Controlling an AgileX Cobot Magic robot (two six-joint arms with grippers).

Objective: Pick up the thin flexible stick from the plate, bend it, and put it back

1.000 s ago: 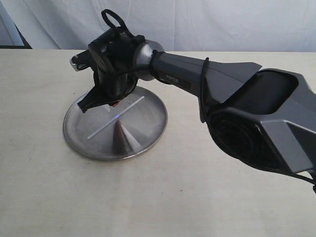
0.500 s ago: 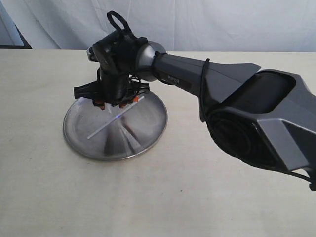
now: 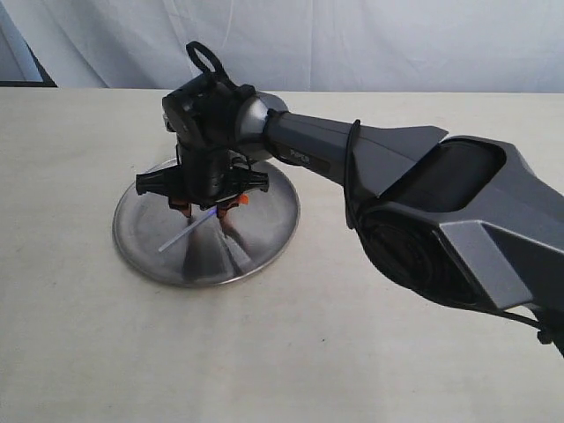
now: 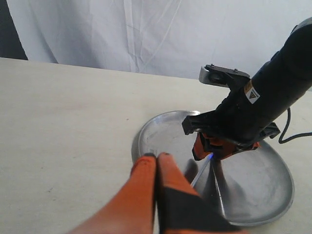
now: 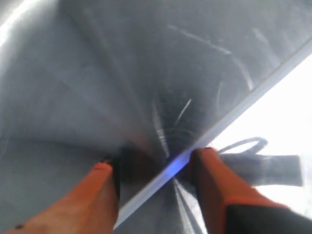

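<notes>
**Q:** Left gripper (image 4: 157, 161)?
**A:** Fingers pressed together, empty, well away from the plate (image 3: 141, 256), which sat toward the counter's far left.
**Q:** Thin flexible stick (image 3: 179, 237)?
**A:** Lay diagonally on the plate. Right gripper (image 3: 205, 211) stood over it, fingers parted, straddling it, nothing gripped.

1 plate (image 3: 141, 231), 1 stick (image 3: 181, 236).
</notes>
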